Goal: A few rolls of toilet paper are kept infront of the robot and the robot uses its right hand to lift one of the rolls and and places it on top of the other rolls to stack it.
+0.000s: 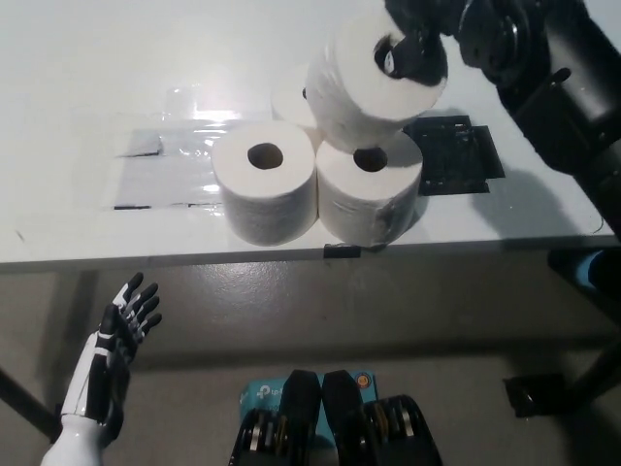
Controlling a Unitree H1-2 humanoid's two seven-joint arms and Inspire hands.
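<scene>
Three white toilet paper rolls stand upright in a cluster on the white table (78, 87): a front left roll (265, 180), a front right roll (371, 199) and a back roll (288, 95), mostly hidden. My black right hand (419, 47) is shut on a fourth roll (367, 80), with fingers in its core. That roll hangs tilted just above the cluster, over the back and front right rolls. I cannot tell if it touches them. My white left hand (116, 345) rests open below the table edge at lower left.
A black patch (454, 155) lies on the table right of the rolls. Shiny clear tape (165, 170) covers the surface to their left. A small black tab (341, 251) sits at the table's front edge.
</scene>
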